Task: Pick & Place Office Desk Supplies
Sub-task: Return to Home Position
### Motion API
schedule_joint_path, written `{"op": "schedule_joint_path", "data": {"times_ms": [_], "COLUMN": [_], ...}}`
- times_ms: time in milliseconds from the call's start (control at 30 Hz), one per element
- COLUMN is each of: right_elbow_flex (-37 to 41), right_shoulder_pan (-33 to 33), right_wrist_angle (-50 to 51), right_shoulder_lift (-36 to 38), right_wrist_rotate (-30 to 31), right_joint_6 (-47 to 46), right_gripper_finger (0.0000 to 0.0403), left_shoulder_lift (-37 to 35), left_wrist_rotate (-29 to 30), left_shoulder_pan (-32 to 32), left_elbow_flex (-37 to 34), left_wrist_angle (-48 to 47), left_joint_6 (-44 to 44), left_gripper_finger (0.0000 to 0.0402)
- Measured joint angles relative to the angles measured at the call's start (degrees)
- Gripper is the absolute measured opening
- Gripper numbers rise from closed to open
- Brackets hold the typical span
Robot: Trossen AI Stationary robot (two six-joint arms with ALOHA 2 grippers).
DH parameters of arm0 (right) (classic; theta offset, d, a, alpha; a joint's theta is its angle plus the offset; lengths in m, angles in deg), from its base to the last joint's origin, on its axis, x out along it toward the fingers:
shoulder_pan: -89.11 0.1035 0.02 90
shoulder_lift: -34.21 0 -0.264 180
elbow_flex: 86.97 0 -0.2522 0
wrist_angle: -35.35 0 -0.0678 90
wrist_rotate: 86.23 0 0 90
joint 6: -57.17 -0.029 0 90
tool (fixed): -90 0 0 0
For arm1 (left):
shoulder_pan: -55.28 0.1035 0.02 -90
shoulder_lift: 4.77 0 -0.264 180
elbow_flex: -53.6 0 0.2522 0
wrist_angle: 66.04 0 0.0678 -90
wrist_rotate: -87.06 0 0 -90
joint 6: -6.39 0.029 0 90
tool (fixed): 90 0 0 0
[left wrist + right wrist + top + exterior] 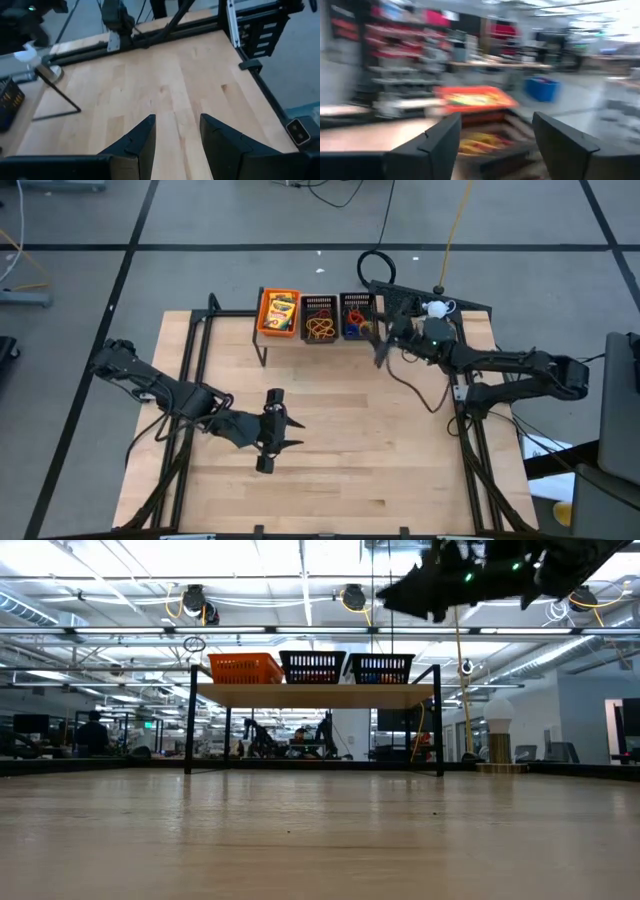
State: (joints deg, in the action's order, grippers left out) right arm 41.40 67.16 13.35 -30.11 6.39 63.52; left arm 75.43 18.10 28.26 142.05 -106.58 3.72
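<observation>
Level with the tabletop: note the shelf across the far end, carrying the orange bin, the middle black bin and the right black bin. Cannot see the contents through the mesh from here. Note too the right arm, a dark mass high above the shelf's right end; cannot read its fingers here.

From above: find the card boxes lying in the orange bin, the tan and reddish-brown bands in the middle black bin, and the coloured rings in the right black bin. Place the right claw just beside the right black bin, on its tabletop side, by far the nearer to the supplies. Place the left claw over mid-tabletop, well apart from the shelf.

Past the left wrist: fingers spread, nothing between them, only bare boards ahead.

Past the right wrist: fingers likewise released and holding nothing, with the orange bin ahead and the bands just below it, all smeared.

Judging by that: every supply seen is already binned and lies shelf-ward of both claws, so the coming move probably means backing the right claw off, clear of the right black bin's rim and the shelf frame.
</observation>
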Motion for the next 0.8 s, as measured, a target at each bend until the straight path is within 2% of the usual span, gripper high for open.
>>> {"op": "schedule_joint_path", "data": {"times_ms": [67,167,300,400,567,700,800], "right_elbow_flex": [0.0,0.0,0.0,0.1,3.3,8.5,12.6], "right_shoulder_pan": [1.8,5.1,11.5,17.7,28.0,34.9,38.8], "right_wrist_angle": [2.3,7.9,16.6,23.5,28.3,28.3,28.3], "right_shoulder_lift": [2.8,7.7,14.4,18.7,24.1,27.6,30.0], "right_wrist_rotate": [-5.1,-11.8,-16.3,-15.6,-10.1,-6.1,-5.4], "right_joint_6": [-3.6,-8.1,-13.2,-14.4,-13.7,-13.1,-13.4], "right_gripper_finger": [0.0246,0.0250,0.0251,0.0251,0.0251,0.0251,0.0251], "left_shoulder_lift": [0.0,-0.7,-4.4,-7.8,-14.0,-19.6,-24.5], "left_wrist_rotate": [0.2,3.9,8.4,11.4,21.9,29.2,32.1], "left_shoulder_pan": [-0.3,-1.4,-3.9,-7.2,-14.5,-20.7,-24.6], "left_elbow_flex": [0.0,0.0,0.0,0.0,-2.8,-10.4,-17.5], "left_wrist_angle": [1.2,0.8,-3.5,-8.4,-14.3,-15.1,-15.0], "left_joint_6": [1.7,4.1,2.8,-1.3,-9.1,-15.4,-21.4], "left_gripper_finger": [0.0150,0.0150,0.0150,0.0150,0.0150,0.0149,0.0149]}}
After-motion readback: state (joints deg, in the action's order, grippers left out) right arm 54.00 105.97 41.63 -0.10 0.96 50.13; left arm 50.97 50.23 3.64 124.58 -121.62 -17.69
